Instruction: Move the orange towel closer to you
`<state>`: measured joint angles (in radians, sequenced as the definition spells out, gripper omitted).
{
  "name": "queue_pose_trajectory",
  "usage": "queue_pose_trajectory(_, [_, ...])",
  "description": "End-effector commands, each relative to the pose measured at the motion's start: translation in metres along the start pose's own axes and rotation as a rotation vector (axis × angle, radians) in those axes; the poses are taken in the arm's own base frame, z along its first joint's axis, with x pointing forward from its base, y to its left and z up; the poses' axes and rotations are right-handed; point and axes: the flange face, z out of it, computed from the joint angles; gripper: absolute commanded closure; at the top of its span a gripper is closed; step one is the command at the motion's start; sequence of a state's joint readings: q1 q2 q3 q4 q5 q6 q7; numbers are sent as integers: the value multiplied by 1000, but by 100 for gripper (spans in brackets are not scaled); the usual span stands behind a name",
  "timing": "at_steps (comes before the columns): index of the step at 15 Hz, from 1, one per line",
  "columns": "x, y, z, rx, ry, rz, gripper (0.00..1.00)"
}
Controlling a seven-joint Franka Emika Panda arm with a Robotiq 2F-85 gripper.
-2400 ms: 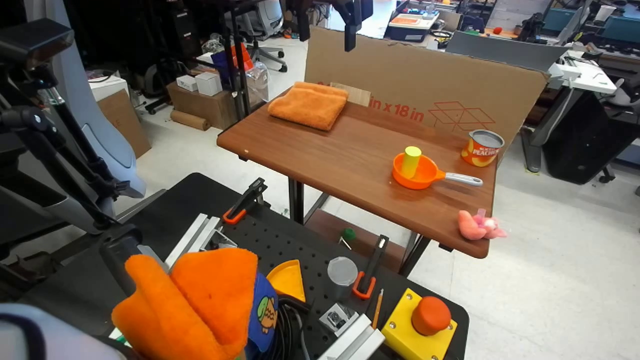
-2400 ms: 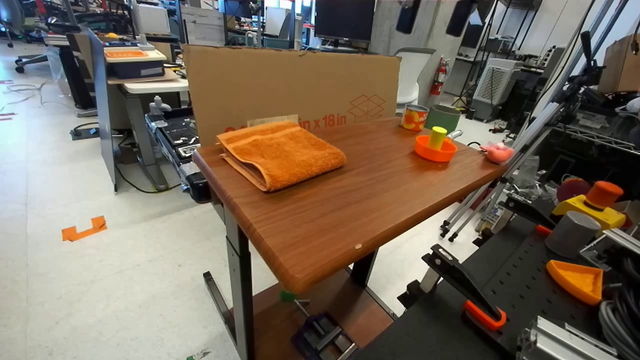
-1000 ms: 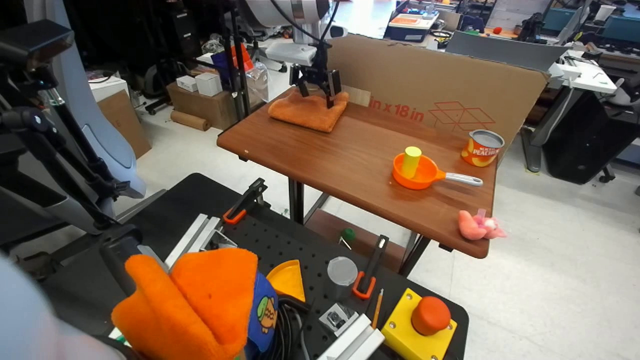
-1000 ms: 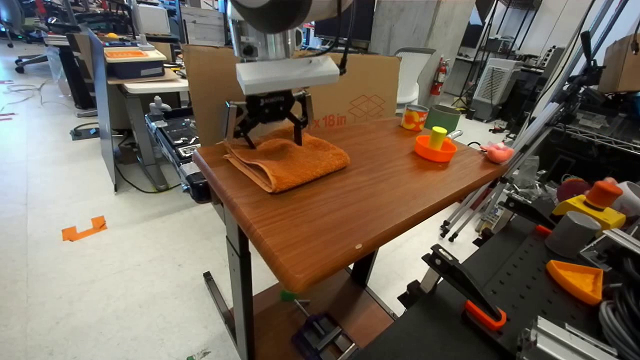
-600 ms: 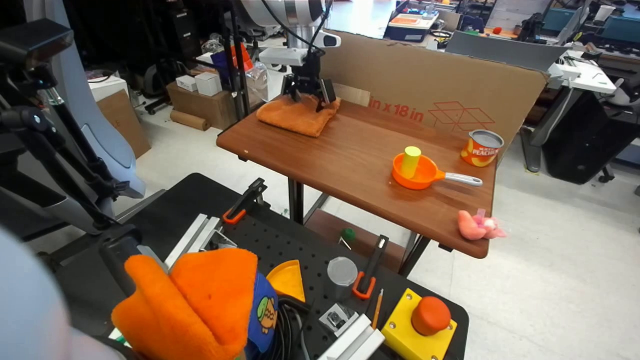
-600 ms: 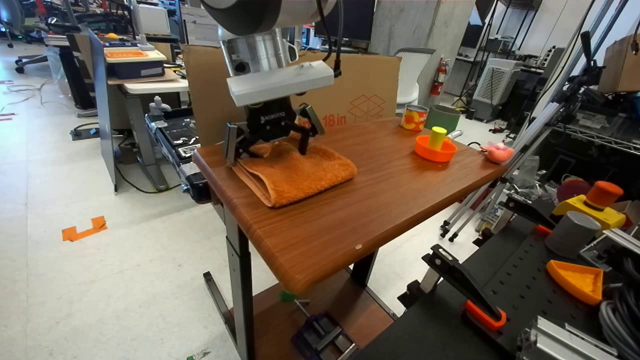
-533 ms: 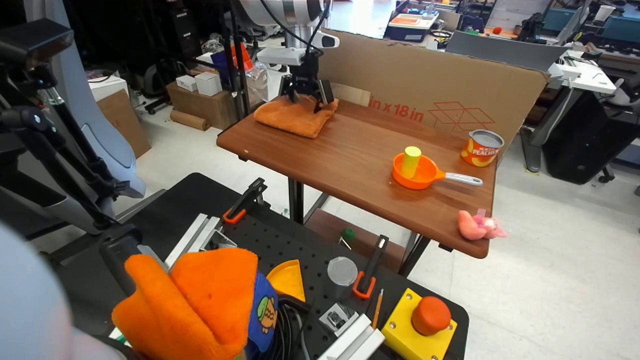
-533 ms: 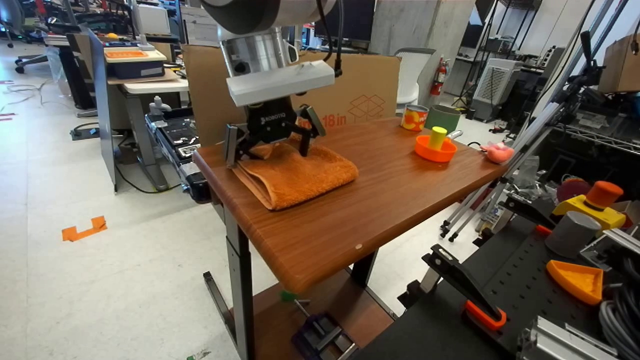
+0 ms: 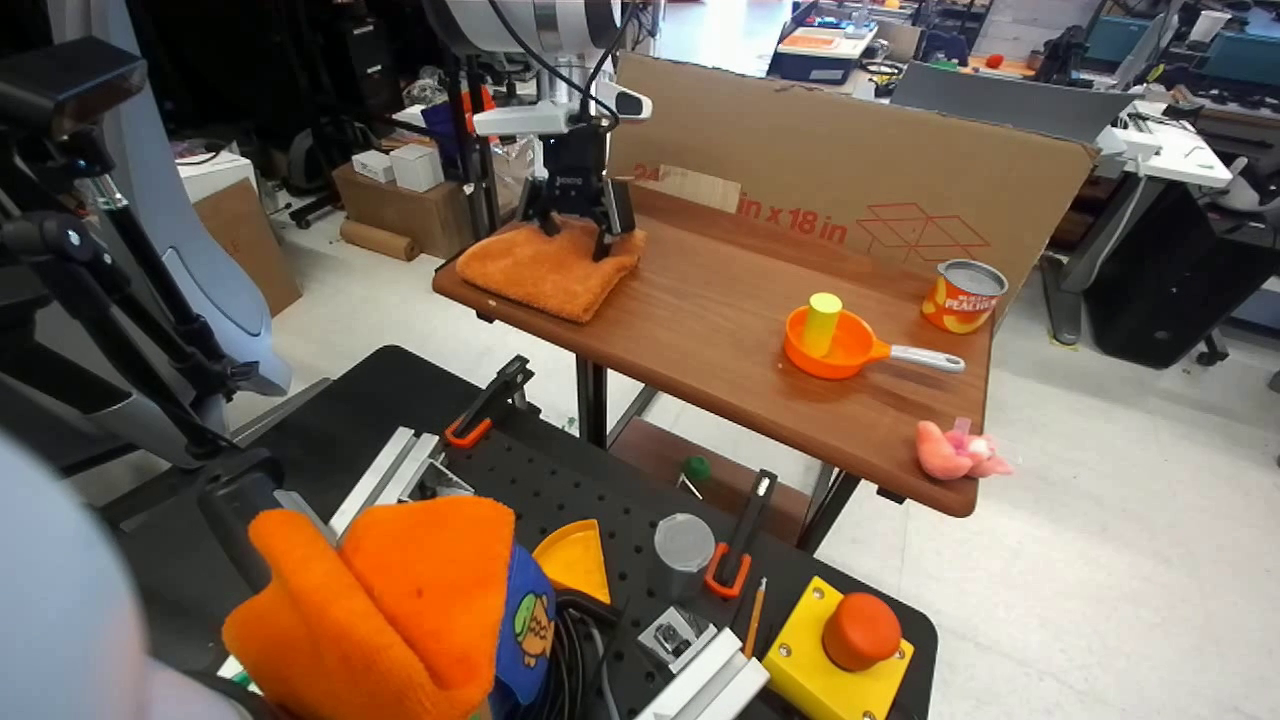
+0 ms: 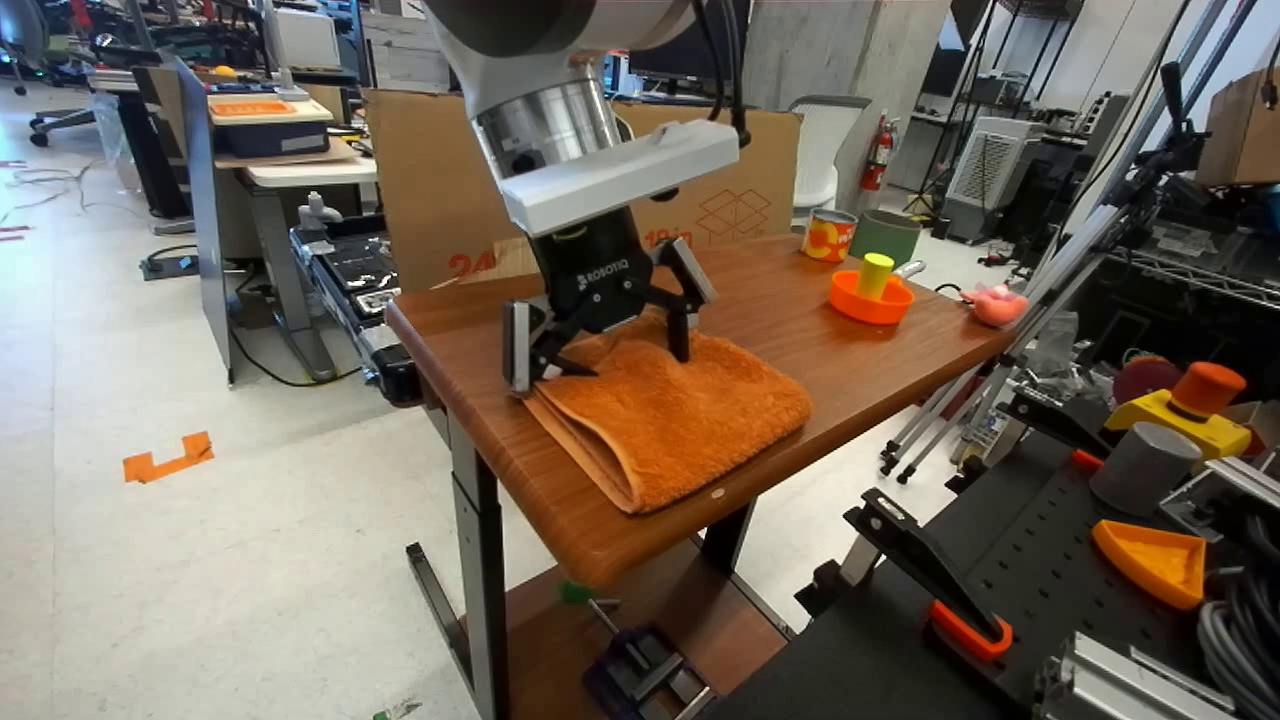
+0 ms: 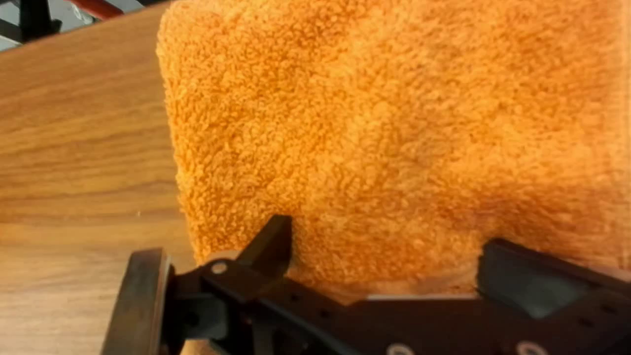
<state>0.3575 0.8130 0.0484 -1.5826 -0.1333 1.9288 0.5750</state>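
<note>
The orange towel lies folded and flat on the brown table, in both exterior views (image 9: 545, 280) (image 10: 700, 425), with its near corner close to the table's long edge. It fills most of the wrist view (image 11: 374, 123). My gripper (image 9: 575, 245) is over the towel's back part, tilted in an exterior view (image 10: 635, 365). Its two fingers are spread wide, with the tips down on the towel's top, as the wrist view (image 11: 384, 231) shows. The cloth between the fingers is slightly bunched and not pinched.
On the brown table (image 9: 700, 300) stand an orange pan (image 9: 835, 365) with a yellow cylinder (image 9: 822, 325), a peach can (image 9: 963, 297) and a pink plush toy (image 9: 958, 450). Cardboard (image 9: 840, 160) stands along the back. A black cart (image 9: 600, 480) with clamps is in front.
The gripper came down onto the towel from above, fingers apart. Towel and gripper then moved together from the back of the table toward its long edge facing the black cart.
</note>
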Motion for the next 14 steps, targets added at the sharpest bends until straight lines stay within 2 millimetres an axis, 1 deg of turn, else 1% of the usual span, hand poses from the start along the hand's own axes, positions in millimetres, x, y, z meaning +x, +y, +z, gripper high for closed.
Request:
queue_pose_trajectory(1, [-23, -4, 59, -74, -145, -90, 0])
queue_pose_trajectory(3, [-19, -9, 48, -92, -120, -150, 0])
queue_pose_trajectory(4, [-17, -12, 36, -73, -100, -159, 0])
queue_pose_trajectory(5, [-15, -14, 30, -63, -88, -168, 0])
queue_pose_trajectory(6, [-12, -16, 18, -42, -60, -167, 0])
queue_pose_trajectory(9, [-5, -18, -2, -10, 22, -165, 0])
queue_pose_trajectory(10, [-6, -20, -11, 7, 51, -167, 0])
queue_pose_trajectory(11, [-6, -22, -16, 22, 67, -171, 0])
queue_pose_trajectory(12, [-17, -24, -25, 43, 58, -190, 0])
queue_pose_trajectory(13, [-25, -26, -29, 45, 43, -211, 0])
queue_pose_trajectory(14, [-49, -27, -37, 15, -14, -274, 0])
